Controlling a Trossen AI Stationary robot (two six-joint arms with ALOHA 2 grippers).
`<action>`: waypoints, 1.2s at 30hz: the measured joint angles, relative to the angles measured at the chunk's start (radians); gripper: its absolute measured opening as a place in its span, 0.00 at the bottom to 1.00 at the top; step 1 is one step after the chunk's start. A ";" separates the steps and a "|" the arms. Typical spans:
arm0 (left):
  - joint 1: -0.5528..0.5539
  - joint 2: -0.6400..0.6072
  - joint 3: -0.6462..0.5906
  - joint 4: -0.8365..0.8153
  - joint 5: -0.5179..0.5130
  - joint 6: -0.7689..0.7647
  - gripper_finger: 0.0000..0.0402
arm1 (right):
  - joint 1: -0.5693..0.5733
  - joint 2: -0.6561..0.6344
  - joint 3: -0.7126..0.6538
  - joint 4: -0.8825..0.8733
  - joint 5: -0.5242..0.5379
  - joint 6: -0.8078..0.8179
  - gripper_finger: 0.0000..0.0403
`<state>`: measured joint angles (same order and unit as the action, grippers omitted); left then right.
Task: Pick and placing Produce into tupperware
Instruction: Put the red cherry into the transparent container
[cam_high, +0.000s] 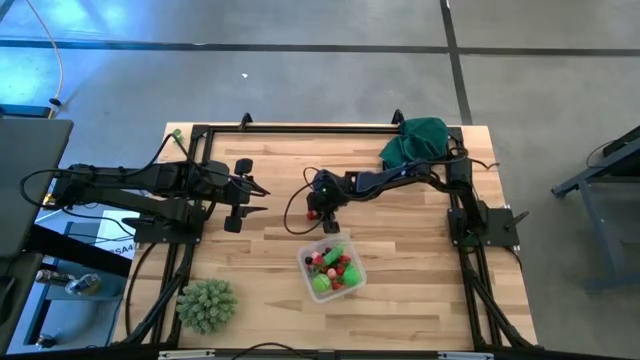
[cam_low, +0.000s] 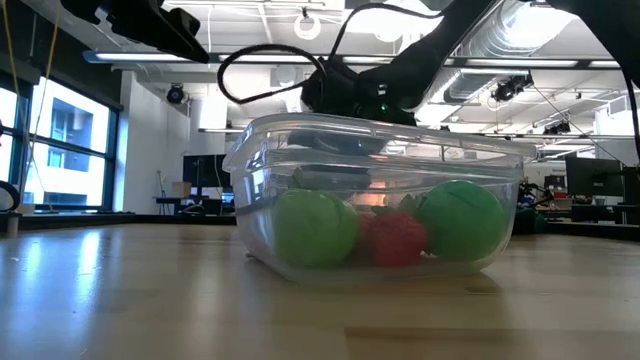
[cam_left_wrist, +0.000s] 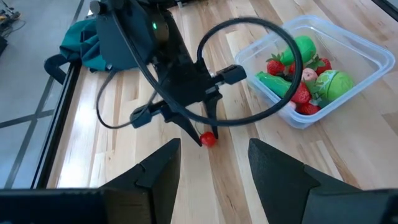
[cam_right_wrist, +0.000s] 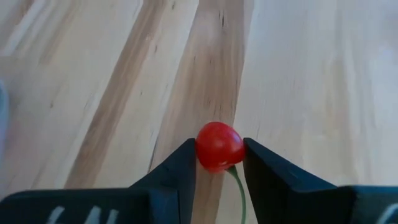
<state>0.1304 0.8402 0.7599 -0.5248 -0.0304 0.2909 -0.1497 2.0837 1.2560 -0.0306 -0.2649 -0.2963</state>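
A small red cherry-like piece of produce (cam_right_wrist: 219, 145) with a thin green stem lies on the wooden table, just beyond the tupperware's far end. My right gripper (cam_right_wrist: 219, 157) reaches in from the right and is shut on it, which also shows in the left wrist view (cam_left_wrist: 208, 139). The clear tupperware (cam_high: 331, 268) stands on its base near the table's middle front and holds green rounded pieces (cam_low: 315, 228) and red berries (cam_low: 395, 238). My left gripper (cam_high: 252, 190) hangs open above the table's left part, touching nothing. My right gripper pinches the cherry's round red body (cam_right_wrist: 211, 149) between its two fingertips (cam_right_wrist: 183, 165), one on each side. The fingers slant down from the table's right. The green stem (cam_right_wrist: 237, 186) runs back between the fingers. In the left wrist view the cherry sits at table level.
A spiky pale-green ball (cam_high: 207, 304) sits at the near left corner. A dark green cloth (cam_high: 415, 140) is bunched at the far right corner. A black frame rail (cam_high: 300, 128) borders the table's far edge. Bare wood lies between the two grippers.
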 joint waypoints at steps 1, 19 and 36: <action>0.000 0.000 0.000 0.000 0.000 0.000 0.45 | 0.000 -0.008 0.000 0.000 0.000 0.000 0.26; 0.000 0.000 0.000 0.000 0.000 0.000 0.45 | 0.002 -0.384 0.001 -0.022 0.096 0.170 0.26; 0.000 0.000 0.000 0.000 0.000 0.000 0.45 | 0.301 -0.637 0.001 -0.302 0.214 0.351 0.26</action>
<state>0.1306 0.8406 0.7601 -0.5247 -0.0303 0.2908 0.1508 1.4467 1.2572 -0.3330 -0.0514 0.0545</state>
